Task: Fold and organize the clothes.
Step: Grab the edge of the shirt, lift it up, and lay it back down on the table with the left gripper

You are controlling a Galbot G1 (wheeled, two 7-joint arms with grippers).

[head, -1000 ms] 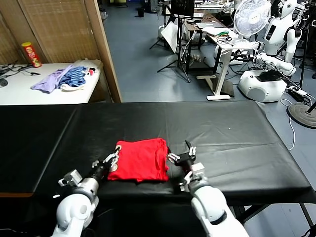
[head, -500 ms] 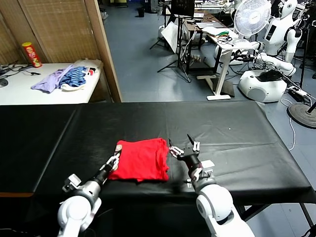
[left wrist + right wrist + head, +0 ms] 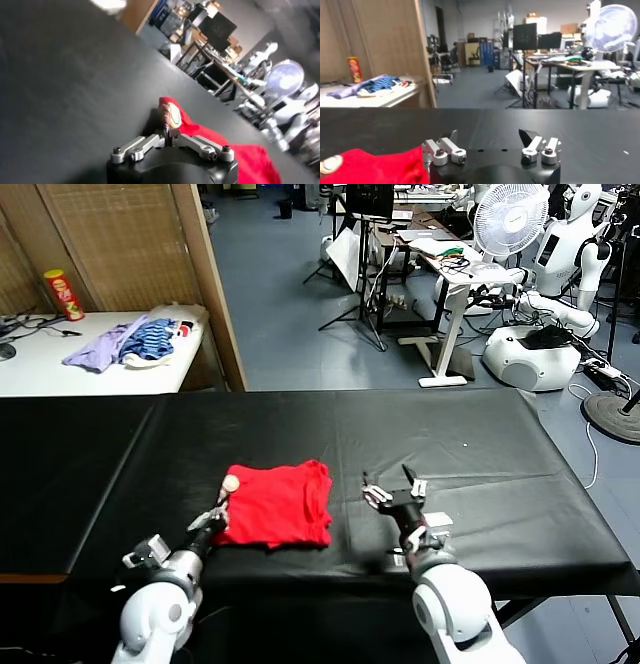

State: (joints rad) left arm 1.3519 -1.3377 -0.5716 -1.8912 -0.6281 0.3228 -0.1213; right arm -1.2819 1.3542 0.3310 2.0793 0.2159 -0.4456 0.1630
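A red T-shirt [image 3: 273, 504] lies folded into a rough square on the black surface [image 3: 480, 444], a little left of centre in the lower half of the head view. The left claw [image 3: 222, 506] sits at the shirt's left edge with its fingers pinched together on a lifted corner of the cloth, where a bit of brown-and-white print [image 3: 173, 114] shows. The right claw [image 3: 394, 487] hovers just right of the shirt, clear of it, fingers spread wide apart and empty. At upper left, a lilac and blue-striped heap [image 3: 125, 342] rests on a white table [image 3: 60, 369] beside a red can [image 3: 63, 294].
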